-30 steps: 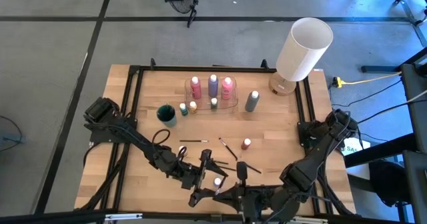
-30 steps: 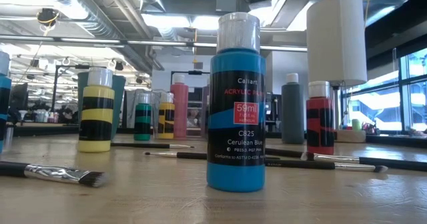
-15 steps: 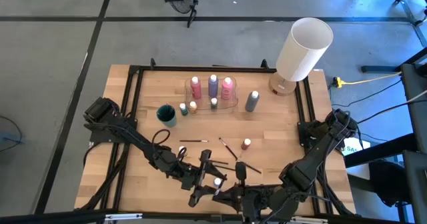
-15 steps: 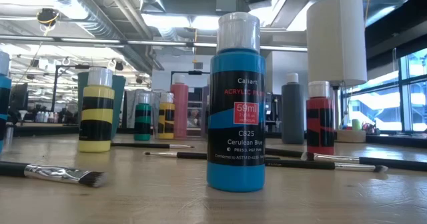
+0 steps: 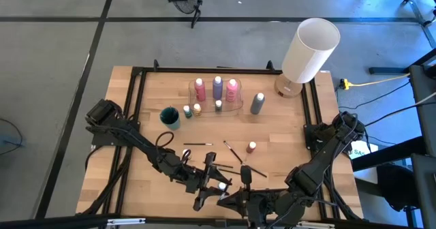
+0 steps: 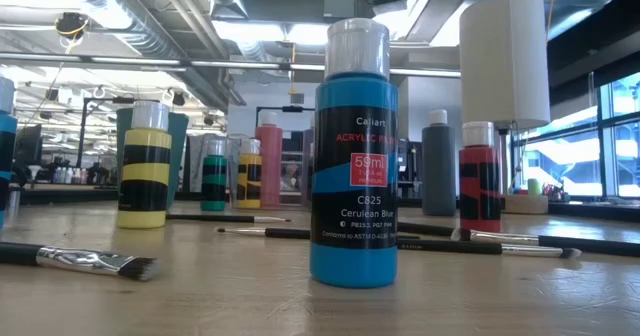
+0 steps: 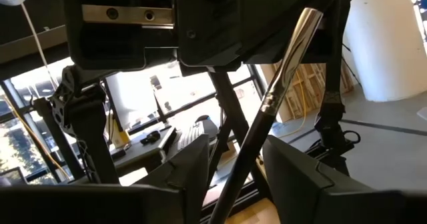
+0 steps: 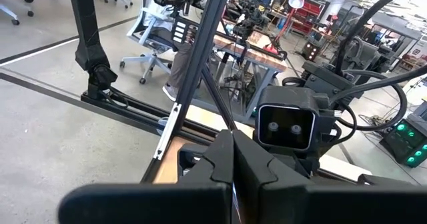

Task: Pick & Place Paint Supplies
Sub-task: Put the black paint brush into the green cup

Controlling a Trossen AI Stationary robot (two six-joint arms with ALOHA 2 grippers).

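A thin dark-handled paintbrush [image 7: 267, 111] with a metal ferrule [image 7: 293, 47] hangs in the air over the table's near edge. My left gripper [image 7: 233, 147] [image 5: 219, 185] is open, one finger on either side of the handle; whether a finger touches it I cannot tell. My right gripper [image 8: 232, 141] [image 5: 230, 196] faces it and is shut on the brush. Under the grippers a blue paint bottle [image 6: 353, 176] stands on its base. More brushes [image 5: 197, 144] [image 6: 90, 261] lie flat on the wood. My right gripper holds the paintbrush, which is lifted clear of the table and slants up out of the left gripper's gap. The ferrule end [image 7: 303, 27] runs up to the right gripper's dark body. Its own shut fingers [image 8: 253, 171] hide the place of contact.
Pink and purple bottles stand in a clear tray [image 5: 216, 96] at the back, a grey bottle [image 5: 257, 103] beside it. A red bottle [image 5: 252, 147], a yellow one [image 6: 143, 166] and a teal cup [image 5: 169, 116] stand mid-table. The white lamp [image 5: 310, 50] stands far right.
My left gripper's fingers have drawn closer together around the brush handle. Both arms have kept their place, and the bottles and brushes on the table have not moved.
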